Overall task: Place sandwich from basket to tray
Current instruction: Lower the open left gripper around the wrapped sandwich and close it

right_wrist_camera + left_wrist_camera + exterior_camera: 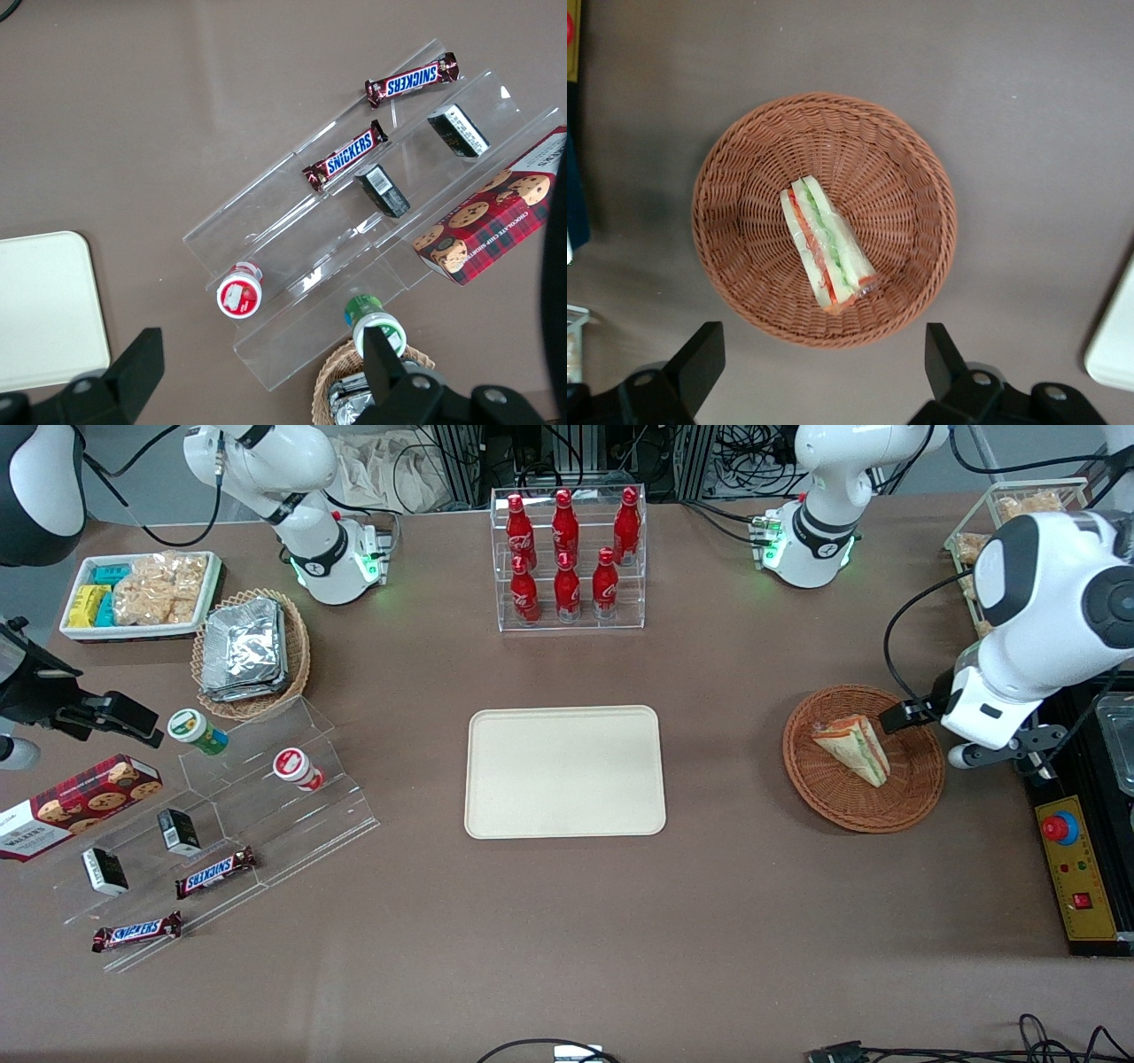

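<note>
On the brown bench [709, 921], the cream tray [565, 771] lies bare at the middle while the reddish wicker basket [824, 219] sits toward the working arm's end, our gripper [824, 372] hovering above it with fingers [700, 359] spread wide and empty. Inside the basket the wrapped sandwich [826, 245] lies on its side; we judge it light, soft and slick in its film, best pinched gently across the bread faces. Only the low basket rim stands in the way, with open bench between basket and tray.
</note>
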Controlling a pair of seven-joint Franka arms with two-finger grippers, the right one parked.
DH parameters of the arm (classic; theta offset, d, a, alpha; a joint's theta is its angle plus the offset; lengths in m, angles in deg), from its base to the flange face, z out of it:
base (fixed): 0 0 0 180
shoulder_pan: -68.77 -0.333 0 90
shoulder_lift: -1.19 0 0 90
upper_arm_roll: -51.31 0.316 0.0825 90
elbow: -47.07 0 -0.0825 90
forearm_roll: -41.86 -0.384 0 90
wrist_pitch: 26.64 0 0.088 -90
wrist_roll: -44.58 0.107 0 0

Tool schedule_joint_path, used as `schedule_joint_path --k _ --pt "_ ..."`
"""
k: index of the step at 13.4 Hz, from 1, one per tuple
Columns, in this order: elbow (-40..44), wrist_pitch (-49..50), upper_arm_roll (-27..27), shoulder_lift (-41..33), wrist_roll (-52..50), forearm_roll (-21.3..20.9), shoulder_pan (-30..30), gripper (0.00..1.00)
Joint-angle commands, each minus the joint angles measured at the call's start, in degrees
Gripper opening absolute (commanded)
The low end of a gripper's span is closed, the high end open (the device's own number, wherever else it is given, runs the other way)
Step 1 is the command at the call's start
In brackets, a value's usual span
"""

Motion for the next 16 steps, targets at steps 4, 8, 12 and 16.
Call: schedule_joint_path --k 4,8,12,16 --pt "-13.1 -12.6 0.0 -3.5 -5.9 0.0 -1.4 1.0" --pt "-17.9 -20.0 0.0 -2.9 -12.4 -0.1 -1.4 1.0" --pt "-20.6 -25.7 -0.1 -1.8 -17.3 -0.2 -1.3 1.0" --pt "-24.2 -31.5 -0.1 -0.3 -20.9 -0.1 -1.3 1.0"
